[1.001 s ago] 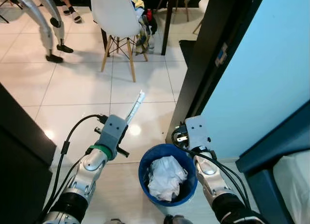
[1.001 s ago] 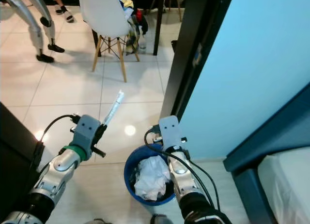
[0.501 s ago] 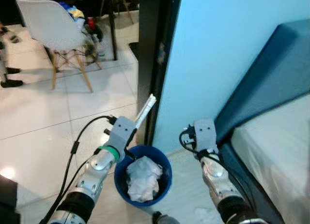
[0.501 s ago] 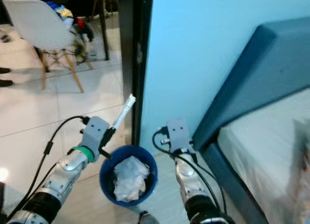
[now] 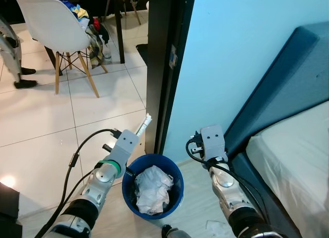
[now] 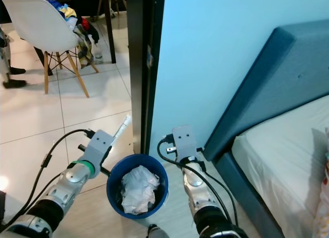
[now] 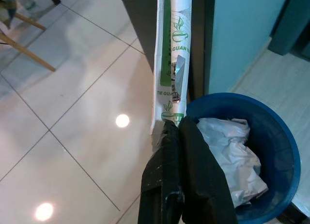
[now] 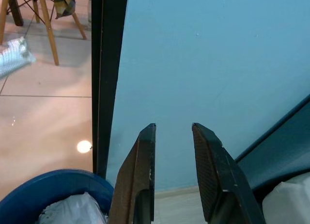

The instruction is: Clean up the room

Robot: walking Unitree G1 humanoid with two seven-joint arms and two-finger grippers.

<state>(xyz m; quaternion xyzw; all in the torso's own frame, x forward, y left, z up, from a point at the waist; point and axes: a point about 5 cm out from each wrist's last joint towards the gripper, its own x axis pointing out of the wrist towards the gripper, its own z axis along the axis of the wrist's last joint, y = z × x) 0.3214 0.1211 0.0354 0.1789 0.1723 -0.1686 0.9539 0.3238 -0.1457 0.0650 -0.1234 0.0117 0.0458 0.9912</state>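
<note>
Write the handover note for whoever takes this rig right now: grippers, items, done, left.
Left gripper: shut on a long white wrapper with green print, held beside the rim of the blue bin, not over it.
Right gripper: open, holding nothing, on the bin's other side, facing the light blue wall.
Bin stands on the floor by the dark door frame and holds crumpled white paper.
Done: wrapper picked up and brought to the bin.
Left: move it over the opening and release.

The room is bright, with soft even light. Round white spots of glare shine on the floor (image 7: pixel 72 137), so the lamps must be overhead. The head views are sharp; the chair (image 5: pixel 51 24) casts a faint shadow, and the wrist views blur slightly up close.
</note>
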